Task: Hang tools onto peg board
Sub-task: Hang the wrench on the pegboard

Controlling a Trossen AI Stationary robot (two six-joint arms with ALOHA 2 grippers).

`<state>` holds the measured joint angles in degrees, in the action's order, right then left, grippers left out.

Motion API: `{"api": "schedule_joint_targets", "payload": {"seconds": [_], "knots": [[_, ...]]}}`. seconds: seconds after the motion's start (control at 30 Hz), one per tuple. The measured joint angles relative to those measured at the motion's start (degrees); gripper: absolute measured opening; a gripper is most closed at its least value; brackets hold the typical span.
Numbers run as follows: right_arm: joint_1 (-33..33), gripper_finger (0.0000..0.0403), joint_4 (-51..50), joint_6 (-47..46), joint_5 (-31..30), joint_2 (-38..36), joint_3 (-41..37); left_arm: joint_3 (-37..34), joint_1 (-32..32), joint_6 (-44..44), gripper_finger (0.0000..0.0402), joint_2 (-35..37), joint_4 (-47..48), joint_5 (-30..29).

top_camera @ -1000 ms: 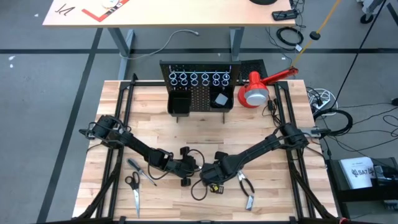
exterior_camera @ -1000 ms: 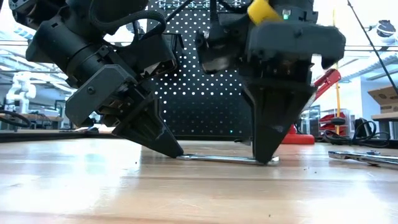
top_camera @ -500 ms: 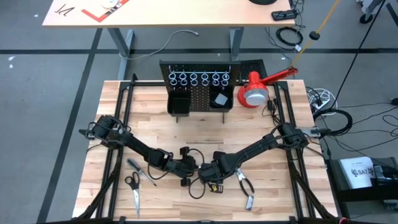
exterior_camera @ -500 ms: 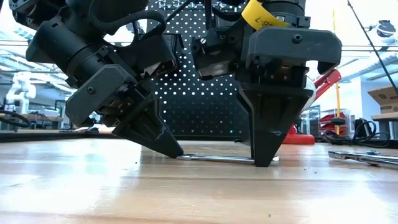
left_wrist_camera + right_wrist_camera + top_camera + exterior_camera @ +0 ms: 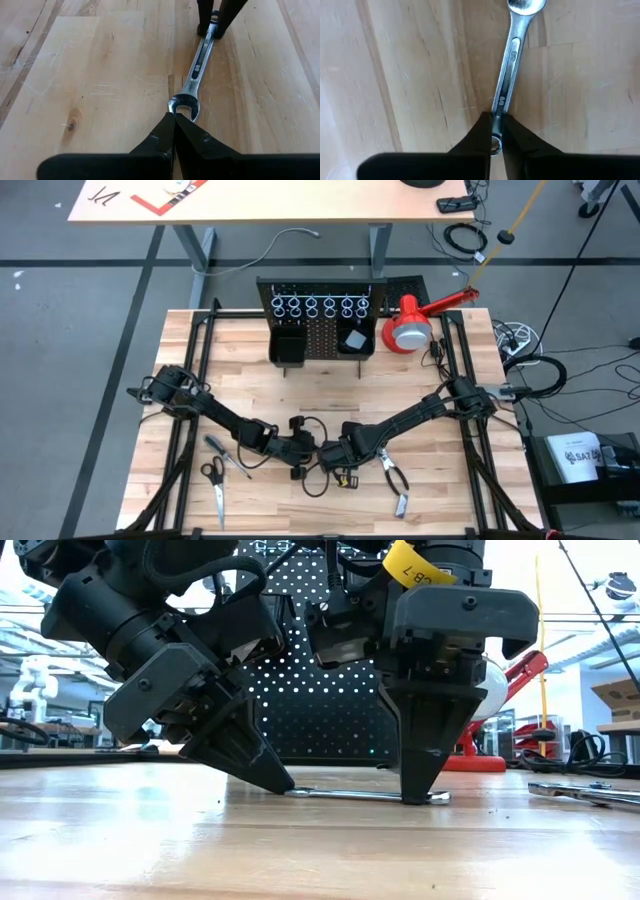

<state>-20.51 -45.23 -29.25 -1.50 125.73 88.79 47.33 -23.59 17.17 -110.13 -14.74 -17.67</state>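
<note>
wrench (image 5: 196, 82): lies flat on the table (image 5: 250, 380) at its near middle, between both grippers, well apart from the peg board (image 5: 322, 330).
right gripper (image 5: 495, 131): a second ago its jaws stood apart; now pinched shut on the wrench's ring end.
left gripper (image 5: 174, 116): closed, tips touching the open end.
meaning: grasp looks made; no lift yet.

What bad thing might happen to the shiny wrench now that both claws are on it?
1. The right gripper pinches the wrench thinly near its ring end, so the wrench might twist or slip out when lifted.
2. The left gripper, shut, presses at the wrench's open end; lifting now might drag or jam it.
3. The wrench lies flat on the table, so the fingertips may scrape the wood.
</note>
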Motion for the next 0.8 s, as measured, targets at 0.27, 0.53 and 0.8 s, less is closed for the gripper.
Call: {"api": "schedule_joint_targets", "payload": {"seconds": [0.27,0.53,0.8], "knots": [[0.0,0.0009,0.0,0.8,0.0,-0.4,-0.1,0.0,0.0,-1.5,0.0017,0.0,-0.7,-0.3],[-0.3,0.0005,0.9,2.1,-1.0,-2.9,-0.3,-0.1,0.0,-1.6,0.0017,0.5,-1.4,-0.7],[-1.0,0.0002,-0.4,2.6,-1.4,-4.2,-0.4,-0.1,0.0,-1.2,0.0017,1.1,-1.1,-0.3]]}}
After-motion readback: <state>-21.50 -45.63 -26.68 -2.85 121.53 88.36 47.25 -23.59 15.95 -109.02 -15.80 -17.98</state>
